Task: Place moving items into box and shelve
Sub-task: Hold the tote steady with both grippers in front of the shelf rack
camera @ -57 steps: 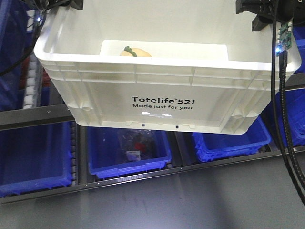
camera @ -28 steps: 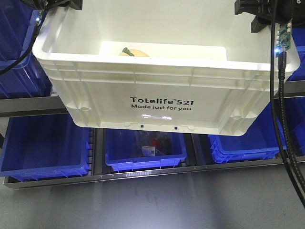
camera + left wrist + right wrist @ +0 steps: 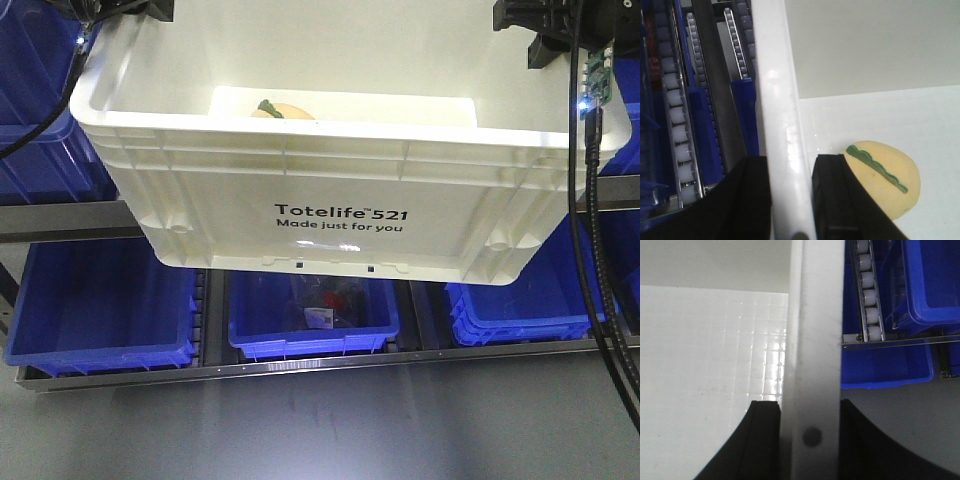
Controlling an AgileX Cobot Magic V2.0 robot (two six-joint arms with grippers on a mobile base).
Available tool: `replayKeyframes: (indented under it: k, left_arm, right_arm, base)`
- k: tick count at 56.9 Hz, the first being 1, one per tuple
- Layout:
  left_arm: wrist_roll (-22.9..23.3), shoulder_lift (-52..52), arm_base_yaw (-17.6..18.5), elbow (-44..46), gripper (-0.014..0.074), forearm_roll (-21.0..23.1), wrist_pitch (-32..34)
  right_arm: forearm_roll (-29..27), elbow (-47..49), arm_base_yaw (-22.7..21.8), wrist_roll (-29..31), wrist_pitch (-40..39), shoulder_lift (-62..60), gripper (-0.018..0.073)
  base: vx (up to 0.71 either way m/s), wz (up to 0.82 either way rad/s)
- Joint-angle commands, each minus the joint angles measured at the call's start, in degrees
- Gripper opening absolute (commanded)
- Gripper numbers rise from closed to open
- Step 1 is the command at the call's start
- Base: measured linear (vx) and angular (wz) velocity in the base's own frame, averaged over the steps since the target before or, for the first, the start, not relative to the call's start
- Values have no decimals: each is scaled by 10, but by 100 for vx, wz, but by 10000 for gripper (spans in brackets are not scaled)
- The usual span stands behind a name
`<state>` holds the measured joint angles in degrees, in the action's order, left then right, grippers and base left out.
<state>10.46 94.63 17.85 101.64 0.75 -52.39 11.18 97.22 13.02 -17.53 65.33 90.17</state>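
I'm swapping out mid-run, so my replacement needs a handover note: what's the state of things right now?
Left gripper: shut on the left rim of the white crate.
Right gripper: shut on its right rim.
The crate hangs in front of the shelving with blue bins.
The beige item lies inside by the left wall; the reddish one is in the middle blue bin below.
Done: beige item loaded, crate lifted.
Left: shelve the crate, release.

You have the crate [image 3: 340, 200] high in the middle of the front view, with one lump [image 3: 283, 110] inside it by the far wall. A row of bins [image 3: 310, 340] sits below and behind it on the shelf [image 3: 300, 366]. The left gripper [image 3: 791, 200] and right gripper [image 3: 810, 440] each straddle a side wall.
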Motion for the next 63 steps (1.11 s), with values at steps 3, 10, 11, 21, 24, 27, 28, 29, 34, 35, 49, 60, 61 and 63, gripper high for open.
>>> replayKeyframes:
  k: [3,10,11,21,24,27,28,29,34,35,49,60,61,63]
  left_arm:
    - [-6,-40,-11,22,-1,-55,74]
    - [-6,-40,-11,22,-1,-55,74]
    - [-6,-40,-11,22,-1,-55,74]
    - [-6,-40,-11,22,-1,-55,74]
    - [-6,-40,-11,22,-1,-55,74]
    - [-6,-40,-11,22,-1,-55,74]
    - [-6,-40,-11,22,-1,-55,74]
    - [-6,-40,-11,22,-1,-55,74]
    - [-6,-40,-11,22,-1,-55,74]
    - [-6,-40,-11,22,-1,-55,74]
    - [-6,-40,-11,22,-1,-55,74]
    - [-6,-40,-11,22,-1,-55,74]
    - [-6,-40,-11,22,-1,-55,74]
    - [-6,-40,-11,22,-1,-55,74]
  right_arm:
    - [84,23,-13,5,-35,-29,-5]
    - [84,23,-13,5,-35,-29,-5]
    - [84,23,-13,5,-35,-29,-5]
    - [84,23,-13,5,-35,-29,-5]
    - [84,23,-13,5,-35,-29,-5]
    - [84,23,-13,5,-35,-29,-5]
    - [84,23,-13,5,-35,-29,-5]
    - [84,23,-13,5,-35,-29,-5]
    - [84,23,-13,5,-35,-29,-5]
    - [84,23,-13,5,-35,-29,-5]
    - [84,23,-13,5,-34,-29,-5]
    - [84,23,-13,5,-34,-29,-5]
    - [84,23,-13,5,-34,-29,-5]
    - [84,23,-13,5,-34,-29,-5]
  base:
    - [2,7]
    - [1,4]
    - [0,0]
    - [0,-1]
    - [0,-1]
    - [0,0]
    - [0,0]
    - [0,0]
    - [0,0]
    - [0,0]
    - [0,0]
    - [0,0]
    - [0,0]
    - [0,0]
